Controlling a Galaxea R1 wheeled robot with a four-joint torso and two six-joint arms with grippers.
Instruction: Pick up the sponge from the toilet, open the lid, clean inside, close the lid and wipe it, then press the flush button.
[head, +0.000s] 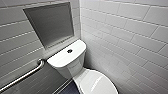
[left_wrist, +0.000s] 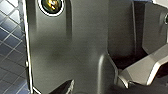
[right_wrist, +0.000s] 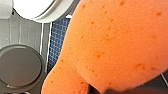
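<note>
One toilet (head: 67, 65), one lid (head: 97, 83) down, one flush button (head: 69, 51). Right gripper (right_wrist: 93, 89) clamps one sponge (right_wrist: 112, 45) above floor (right_wrist: 56, 37); left gripper (left_wrist: 65, 88) grip unclear.

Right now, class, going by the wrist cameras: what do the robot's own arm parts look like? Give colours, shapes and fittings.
The left arm's wide plate is dark matt grey, with a rounded ridge. The round fitting at its corner is brassy gold, ringed pale. The jointed bar beside it is lighter grey and angular. Beside the sponge, a small black robot part shows.
</note>
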